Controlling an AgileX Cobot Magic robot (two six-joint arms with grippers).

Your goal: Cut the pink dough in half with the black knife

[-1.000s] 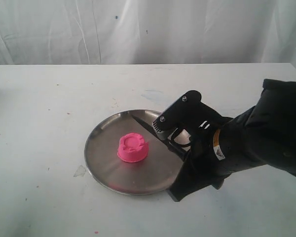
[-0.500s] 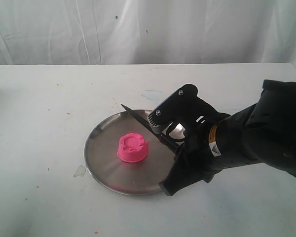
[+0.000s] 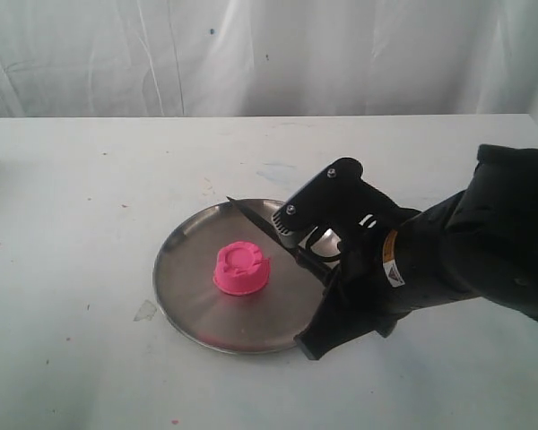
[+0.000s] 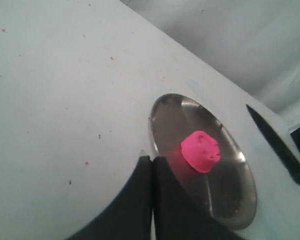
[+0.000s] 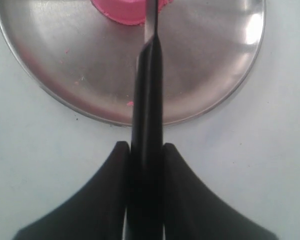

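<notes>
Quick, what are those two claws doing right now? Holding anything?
Left gripper: jaws shut, holding nothing.
Right gripper: jaws shut on the slim black pointed knife.

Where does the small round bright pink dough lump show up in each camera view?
Exterior: pink dough near the centre of the round steel plate.
Left wrist: dough whole, on the plate.
Right wrist: dough cropped at the frame edge, partly behind the slim black knife.
Shared landmark: the plate.
</notes>
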